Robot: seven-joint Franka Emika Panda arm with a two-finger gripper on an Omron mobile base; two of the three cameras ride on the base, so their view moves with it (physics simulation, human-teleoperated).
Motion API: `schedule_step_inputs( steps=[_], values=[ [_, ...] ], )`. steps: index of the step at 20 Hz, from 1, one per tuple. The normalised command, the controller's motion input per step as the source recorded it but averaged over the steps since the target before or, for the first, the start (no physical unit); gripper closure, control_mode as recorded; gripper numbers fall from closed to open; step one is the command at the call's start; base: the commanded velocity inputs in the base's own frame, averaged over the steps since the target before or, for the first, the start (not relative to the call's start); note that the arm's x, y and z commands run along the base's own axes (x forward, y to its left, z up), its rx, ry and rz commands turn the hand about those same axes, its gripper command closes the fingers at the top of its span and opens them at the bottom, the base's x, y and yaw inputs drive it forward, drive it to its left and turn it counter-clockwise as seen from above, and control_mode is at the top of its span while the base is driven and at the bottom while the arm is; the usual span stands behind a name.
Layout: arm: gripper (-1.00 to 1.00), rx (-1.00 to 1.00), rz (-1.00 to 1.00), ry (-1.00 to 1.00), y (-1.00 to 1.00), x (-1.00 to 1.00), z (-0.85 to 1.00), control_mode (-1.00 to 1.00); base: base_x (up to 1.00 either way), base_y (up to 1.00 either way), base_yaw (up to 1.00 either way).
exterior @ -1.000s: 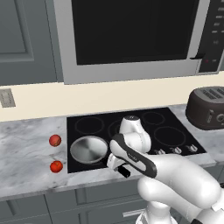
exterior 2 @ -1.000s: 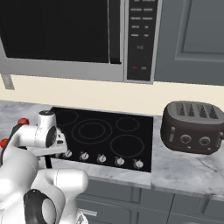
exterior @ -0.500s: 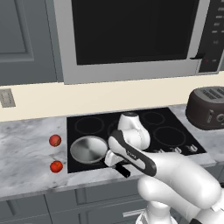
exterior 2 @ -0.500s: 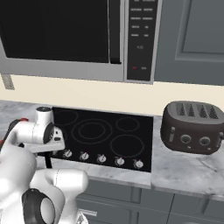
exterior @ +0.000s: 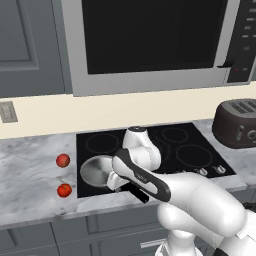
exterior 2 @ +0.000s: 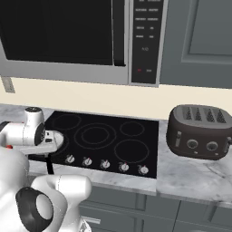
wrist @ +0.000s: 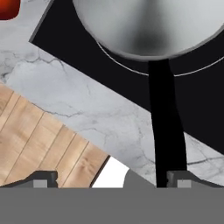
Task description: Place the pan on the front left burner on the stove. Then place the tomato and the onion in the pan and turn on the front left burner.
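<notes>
The silver pan [exterior: 97, 170] sits on the front left burner [wrist: 131, 70] of the black stove [exterior: 180, 150]. Its black handle [wrist: 165, 122] points out over the counter's front edge. My gripper [wrist: 111, 179] hangs open above that edge, holding nothing. The handle runs just inside the right fingertip [wrist: 180, 178]. On the marble left of the stove lie the bright-red tomato [exterior: 64, 190], in front, and the duller onion [exterior: 62, 160] behind it. A red patch in the hand view's top-left corner is probably the tomato [wrist: 6, 8]. My arm hides part of the pan [exterior 2: 55, 139] in the right base view.
A dark toaster [exterior: 237, 122] stands on the counter right of the stove. A microwave [exterior: 150, 40] hangs above it. A row of silver knobs [exterior 2: 105, 164] lines the stove's front edge. Wooden floor [wrist: 39, 144] lies below the counter edge.
The hand has drifted a little left away from the pan's handle. The jaws stay wide. Pan, tomato and onion have not moved.
</notes>
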Motion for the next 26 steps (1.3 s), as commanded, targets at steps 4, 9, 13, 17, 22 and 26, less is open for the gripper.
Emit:
schedule_step_inputs(
  steps=[4,9,13,17,22,26],
  values=[
    [-1.00,-0.02,0.00,0.00,0.50,0.00,0.08,-1.00,0.00,0.00,0.00],
    [-1.00,-0.01,0.00,0.00,0.43,0.00,0.00,-1.00,0.00,0.00,0.00],
    [-1.00,0.00,0.00,0.00,0.36,0.00,0.00,-1.00,0.00,0.00,0.00],
    [-1.00,0.00,-0.03,0.00,0.44,0.10,0.00,-1.00,0.00,0.00,0.00],
    [-1.00,0.00,-0.11,0.00,0.55,0.10,0.00,-1.00,0.00,0.00,0.00],
    [-1.00,0.00,-0.11,0.00,0.50,0.02,0.00,-1.00,0.00,0.00,0.00]
  ],
)
